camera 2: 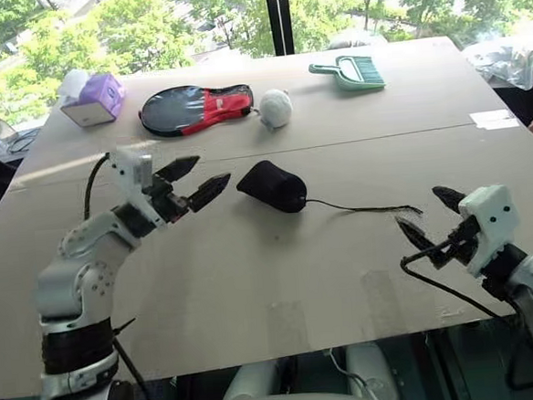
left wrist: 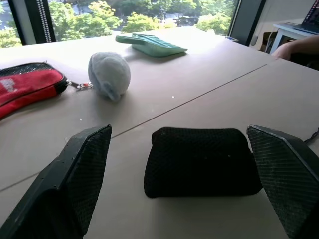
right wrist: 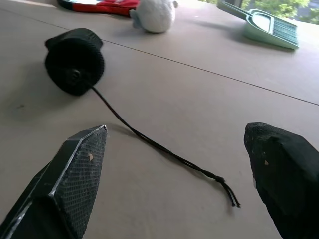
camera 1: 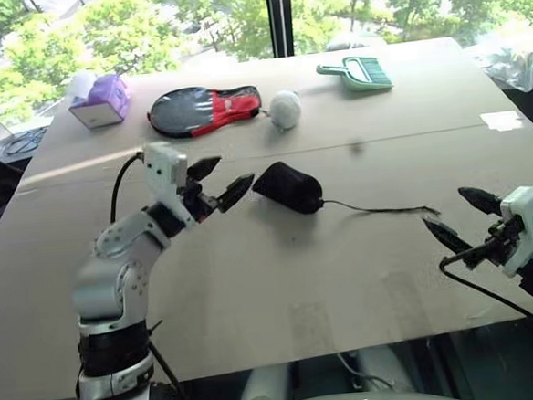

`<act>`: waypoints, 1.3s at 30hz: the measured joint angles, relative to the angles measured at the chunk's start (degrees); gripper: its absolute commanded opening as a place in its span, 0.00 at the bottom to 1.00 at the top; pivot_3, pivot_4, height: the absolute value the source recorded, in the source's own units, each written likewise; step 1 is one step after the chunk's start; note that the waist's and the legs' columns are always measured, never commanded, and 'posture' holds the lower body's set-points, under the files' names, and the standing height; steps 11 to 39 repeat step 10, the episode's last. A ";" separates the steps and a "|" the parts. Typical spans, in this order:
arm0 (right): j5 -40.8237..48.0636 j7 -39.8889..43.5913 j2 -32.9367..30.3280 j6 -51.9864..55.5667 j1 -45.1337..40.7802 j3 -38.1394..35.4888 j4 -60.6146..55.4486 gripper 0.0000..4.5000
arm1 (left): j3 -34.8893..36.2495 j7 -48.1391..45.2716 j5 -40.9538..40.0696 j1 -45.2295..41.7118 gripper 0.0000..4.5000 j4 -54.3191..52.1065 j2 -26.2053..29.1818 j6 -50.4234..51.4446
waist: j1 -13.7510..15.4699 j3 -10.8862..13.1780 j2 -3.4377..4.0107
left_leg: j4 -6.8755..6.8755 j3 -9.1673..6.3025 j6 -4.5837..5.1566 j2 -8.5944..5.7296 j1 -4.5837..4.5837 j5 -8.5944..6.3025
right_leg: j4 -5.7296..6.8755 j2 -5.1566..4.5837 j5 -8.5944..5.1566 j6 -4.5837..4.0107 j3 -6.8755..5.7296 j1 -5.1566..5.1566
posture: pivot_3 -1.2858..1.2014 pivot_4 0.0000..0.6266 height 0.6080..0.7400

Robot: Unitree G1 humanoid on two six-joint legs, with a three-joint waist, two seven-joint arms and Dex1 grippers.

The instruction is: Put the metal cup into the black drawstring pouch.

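the black drawstring pouch (camera 1: 288, 187) is lying on its side on the table, bulging into a rounded cylinder shape, its matte fabric stretched taut. it is sitting just beyond the tips of the left pincer (camera 1: 219, 181), close but not touching. its thin cord (camera 1: 377, 210) is trailing away across the table toward the right pincer (camera 1: 462, 217), its knotted end resting near that one's tips. the metal cup itself is not showing.

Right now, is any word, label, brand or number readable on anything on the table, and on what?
None can be read.
Paddle case: a white mark on its red part, too blurred to read.
Purple tissue box: no legible print.
Black drawstring pouch: plain.
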 measured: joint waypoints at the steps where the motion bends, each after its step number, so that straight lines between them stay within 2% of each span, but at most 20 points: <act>1: -0.40 0.48 -0.14 -1.14 1.32 -0.11 0.20 0.98 | 1.25 0.75 -0.62 3.97 0.99 -2.23 -0.35 -0.01 | 0.24 -0.01 -0.01 | -0.01 0.01 0.03 0.00 0.01 -0.02 | -0.06 -0.01 0.00 0.00 0.01 0.03 | 0.52 0.24 1.00; 5: -1.12 2.95 -0.03 -5.99 8.98 -2.24 1.53 0.98 | 5.62 1.39 -2.76 17.09 0.99 -8.81 0.36 -0.49 | 1.68 -0.02 0.04 | -0.08 -0.15 0.06 0.02 0.08 -0.05 | -0.40 -0.02 0.00 0.00 -0.17 0.28 | 0.52 0.24 1.00; 10: -1.40 3.90 1.00 -10.07 15.52 -4.80 1.60 0.98 | 8.52 0.64 -4.56 24.28 0.99 -11.73 1.85 -2.10 | 2.45 -0.03 0.05 | -0.16 -0.20 0.30 0.07 0.28 -0.19 | -0.69 -0.01 0.00 0.00 -0.27 0.64 | 0.52 0.24 1.00; 39: -1.40 3.90 1.00 -10.07 15.52 -4.80 1.60 0.98 | 8.52 0.64 -4.56 24.28 0.99 -11.73 1.85 -2.10 | 2.45 -0.03 0.05 | -0.16 -0.20 0.30 0.07 0.28 -0.19 | -0.69 -0.01 0.00 0.00 -0.27 0.64 | 0.52 0.24 1.00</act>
